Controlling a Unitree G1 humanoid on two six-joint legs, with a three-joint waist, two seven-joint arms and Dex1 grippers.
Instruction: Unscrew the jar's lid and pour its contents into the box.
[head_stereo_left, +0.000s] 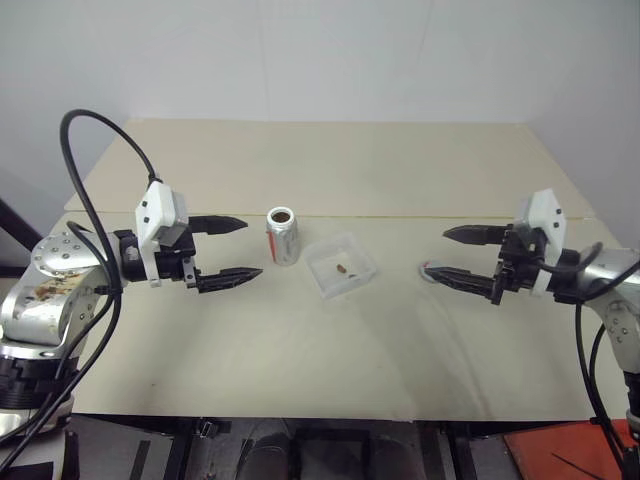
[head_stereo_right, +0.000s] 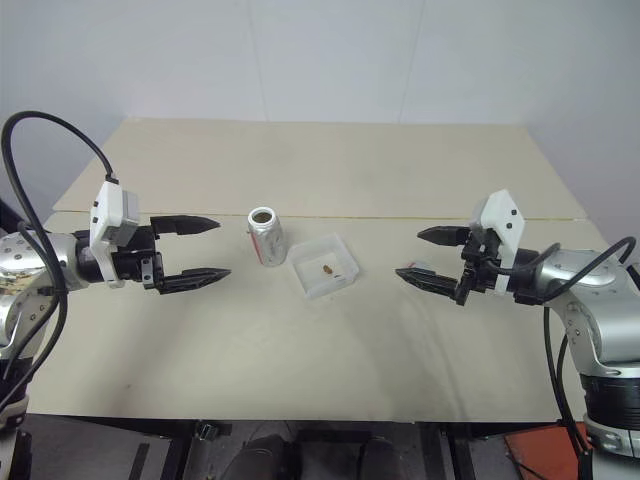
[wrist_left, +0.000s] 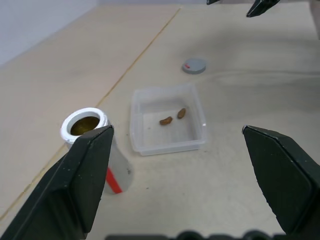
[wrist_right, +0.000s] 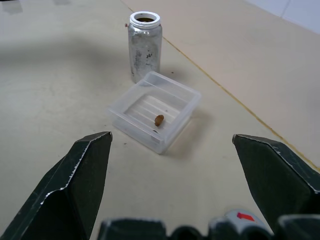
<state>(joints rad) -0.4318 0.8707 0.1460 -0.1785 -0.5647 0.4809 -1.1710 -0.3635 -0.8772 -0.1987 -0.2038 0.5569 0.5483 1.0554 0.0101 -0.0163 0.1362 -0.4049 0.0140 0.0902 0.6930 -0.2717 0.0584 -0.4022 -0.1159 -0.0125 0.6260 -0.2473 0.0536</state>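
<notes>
Pincers are seen at both ends of the beige desk (head_stereo_left: 300, 340), each held above it. At the far left the left pincer (head_stereo_left: 232, 248) is spread wide and grasps nothing. Just beside it the jar (head_stereo_left: 283, 236) is placed upright, uncapped. Next the box (head_stereo_left: 341, 265) is found, near the jar, with small brown contents (head_stereo_left: 342, 268) inside. Further right the lid (wrist_left: 194, 65) is laid flat on the desk, under the right pincer (head_stereo_left: 451, 253), which is released and empty.
</notes>
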